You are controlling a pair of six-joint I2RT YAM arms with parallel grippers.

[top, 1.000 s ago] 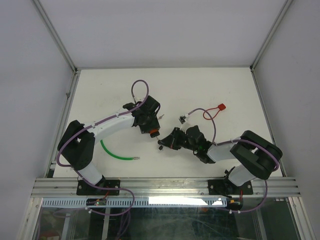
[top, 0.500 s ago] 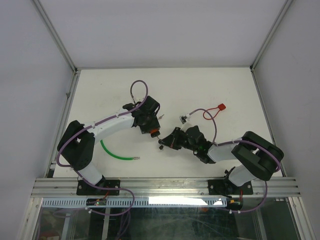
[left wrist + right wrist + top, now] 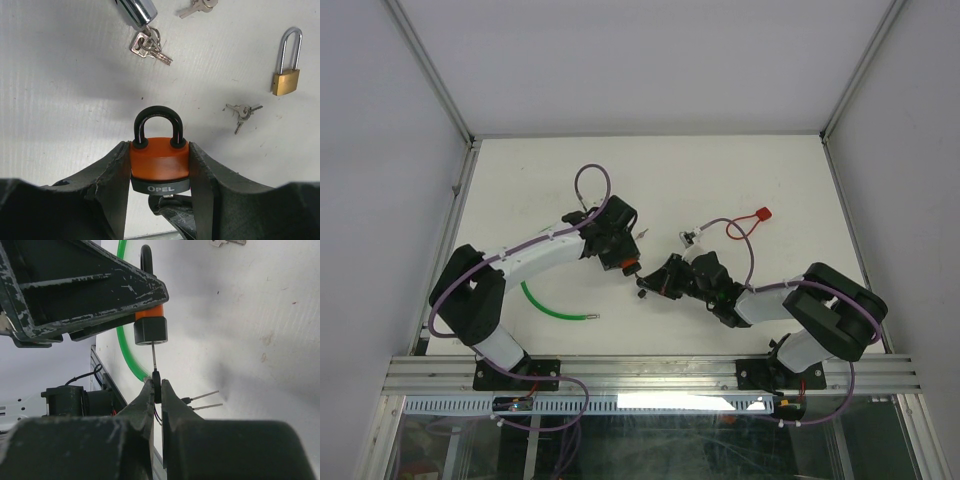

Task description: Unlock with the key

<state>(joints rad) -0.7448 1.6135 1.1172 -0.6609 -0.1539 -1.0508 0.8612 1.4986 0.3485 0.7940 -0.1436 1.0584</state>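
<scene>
The left end effector (image 3: 159, 150), half open, squeezed the orange padlock (image 3: 160, 165). The right end effector (image 3: 157, 385) pinched a key (image 3: 154, 360), its tip touching the padlock's bottom at 12 o'clock.

Our left arm (image 3: 535, 250) reaches from the bench's (image 3: 770, 170) near-left corner toward its middle, left gripper (image 3: 626, 264) clamped on an orange padlock (image 3: 160, 160). Our right arm (image 3: 770, 300) stretches leftward from the near-right corner, right gripper (image 3: 157, 386) pinched tight on a key (image 3: 154, 359), just beside the left gripper.
</scene>
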